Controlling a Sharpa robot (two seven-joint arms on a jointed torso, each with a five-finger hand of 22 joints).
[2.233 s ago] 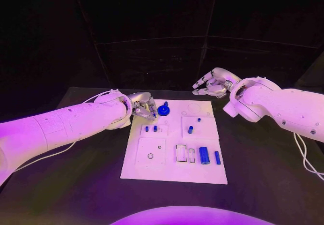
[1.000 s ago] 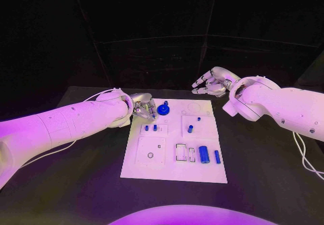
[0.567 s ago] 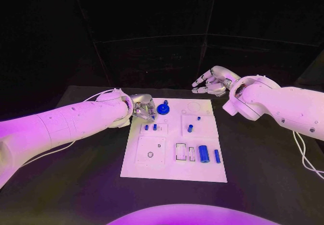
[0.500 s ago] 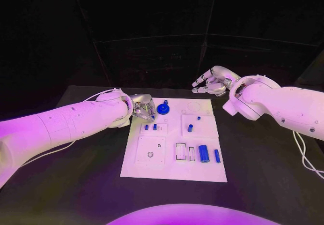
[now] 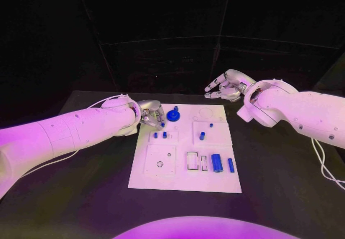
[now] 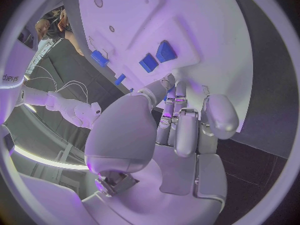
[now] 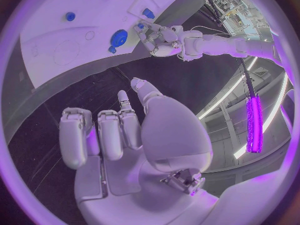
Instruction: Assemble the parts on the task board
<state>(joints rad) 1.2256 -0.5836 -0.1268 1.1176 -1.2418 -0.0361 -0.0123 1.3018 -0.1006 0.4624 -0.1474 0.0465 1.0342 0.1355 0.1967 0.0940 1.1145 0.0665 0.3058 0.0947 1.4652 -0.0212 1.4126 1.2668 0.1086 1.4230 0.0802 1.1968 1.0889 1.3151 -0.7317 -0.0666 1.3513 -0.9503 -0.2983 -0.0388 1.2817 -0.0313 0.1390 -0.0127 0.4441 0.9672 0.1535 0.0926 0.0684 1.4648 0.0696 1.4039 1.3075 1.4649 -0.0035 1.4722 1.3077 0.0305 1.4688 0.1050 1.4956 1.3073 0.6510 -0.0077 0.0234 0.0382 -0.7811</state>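
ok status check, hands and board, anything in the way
Left hand at task board far-left corner, fingers curled, grip unclear. Right hand open, raised beyond board. Blue parts lying on board. Nothing in the way.

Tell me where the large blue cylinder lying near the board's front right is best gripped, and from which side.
Judging from the head view, the large blue cylinder lies flat on the task board, long axis pointing away from the robot. Probably pinch it mid-length from above, fingers on its two curved sides. The slim blue pin lies close on its right, leaving little room there.

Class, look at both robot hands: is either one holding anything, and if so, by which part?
Right robot hand: nothing held, fingers apart above the table. Left robot hand: curled at the white task board's far corner; any hold cannot be told.
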